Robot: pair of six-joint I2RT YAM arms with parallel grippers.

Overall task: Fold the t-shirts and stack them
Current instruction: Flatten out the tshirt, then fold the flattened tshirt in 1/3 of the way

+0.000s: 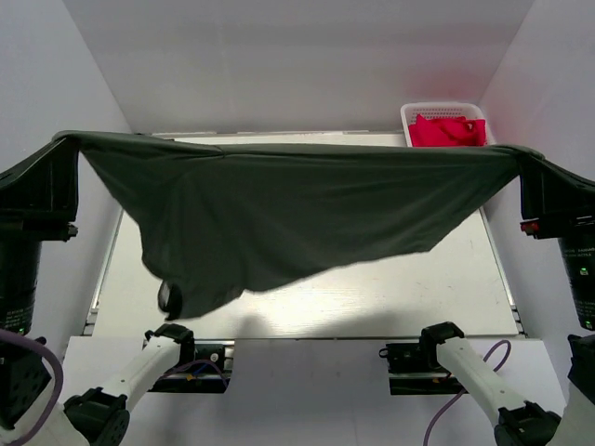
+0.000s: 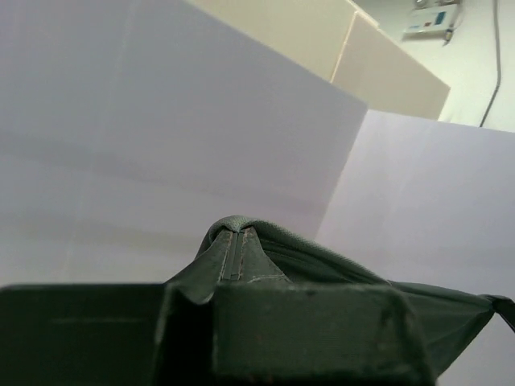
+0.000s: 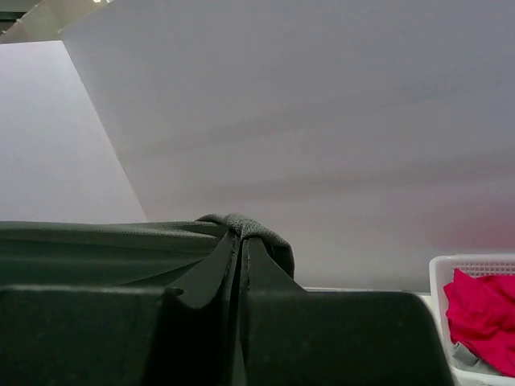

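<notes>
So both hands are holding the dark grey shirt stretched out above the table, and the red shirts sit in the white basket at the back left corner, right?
Not quite: the top view shows the white basket with the red shirts at the back right corner. The rest holds: left hand and right hand hold the dark grey shirt stretched above the table.

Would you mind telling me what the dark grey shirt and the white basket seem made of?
The dark charcoal-grey t-shirt looks like soft matte knit cloth, perhaps cotton: it sags and drapes. The white rectangular mesh basket is likely plastic, given its rigid perforated walls.
</notes>
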